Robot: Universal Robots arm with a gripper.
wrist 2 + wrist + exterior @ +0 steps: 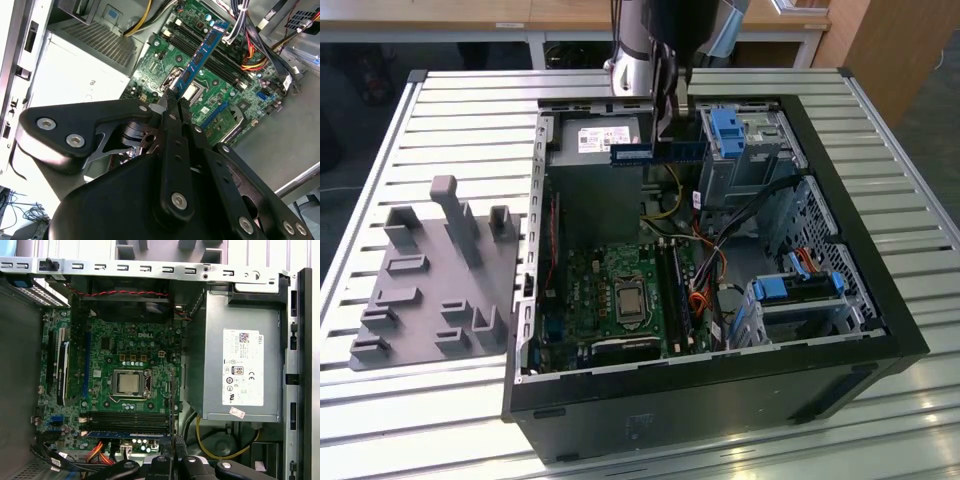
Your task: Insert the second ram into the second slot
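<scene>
Second wrist view has the hand [171, 100] clamped tight on the middle of the second ram [200, 55], a thin flat blue stick with dark chips, over the green motherboard [160, 55]. Exterior view adds that it's up above the open black case [720, 400].

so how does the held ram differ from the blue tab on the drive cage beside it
The second ram is thin, flat, darker blue; the drive-bay tab is chunky, bright blue. The second ram is clamped in the end effector above the case; the drive-bay tab sits on its cage. Both are blue.
</scene>
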